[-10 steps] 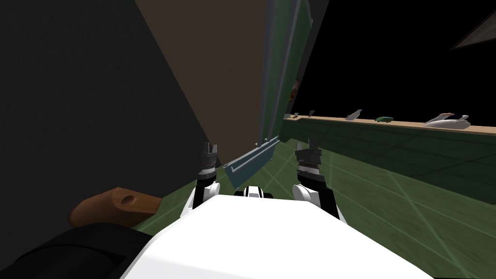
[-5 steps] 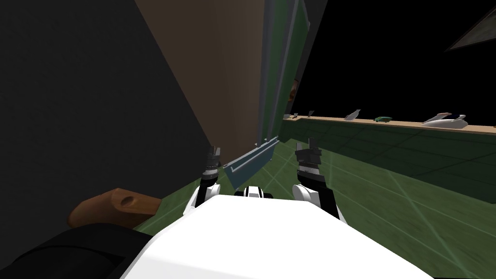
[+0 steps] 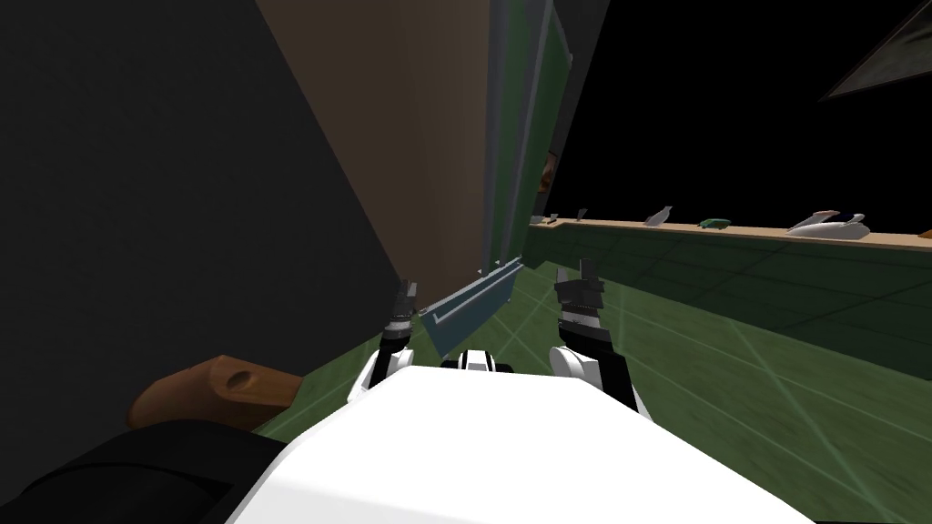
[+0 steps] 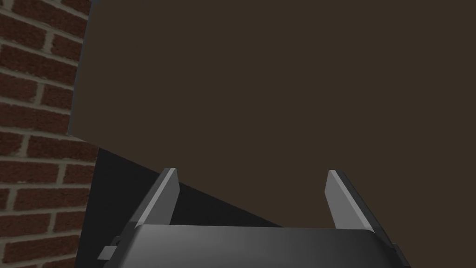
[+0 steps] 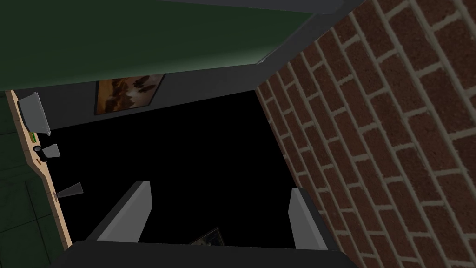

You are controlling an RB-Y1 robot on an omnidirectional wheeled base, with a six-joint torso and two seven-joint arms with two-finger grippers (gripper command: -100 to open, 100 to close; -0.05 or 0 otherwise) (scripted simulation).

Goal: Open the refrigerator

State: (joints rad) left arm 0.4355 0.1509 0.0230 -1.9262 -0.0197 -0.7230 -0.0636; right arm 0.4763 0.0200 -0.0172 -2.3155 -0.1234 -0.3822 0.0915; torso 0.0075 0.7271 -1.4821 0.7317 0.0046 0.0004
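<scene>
Two pincers are held up low in front of me, above the green floor (image 3: 728, 382). The left pincer (image 4: 252, 171) has its two fingers spread wide with nothing between them. Right ahead of it, very close, is a tall brown flat surface (image 4: 279, 93). This seems to be a face of the refrigerator, but I cannot tell if it is the door. Under the left pincer's fingers a dark grey panel (image 4: 139, 186) meets the brown surface, and a red brick wall (image 4: 32, 116) stands off to one side.

Just beside the left pincer, between the two pincers, a blue-grey bar (image 3: 473, 296) lies low by the foot of the brown surface.

The right pincer (image 5: 221, 186) is also spread wide and holds nothing. It points past a green panel (image 5: 139, 37) into a black area (image 5: 186, 163). A picture frame (image 5: 128, 90) hangs far ahead of it. A long counter (image 3: 755, 231) with a tan top runs well beyond the right pincer, with small grey things (image 3: 660, 216) on it.

A brown wooden thing (image 3: 218, 387) with a hole sits behind the left pincer.
</scene>
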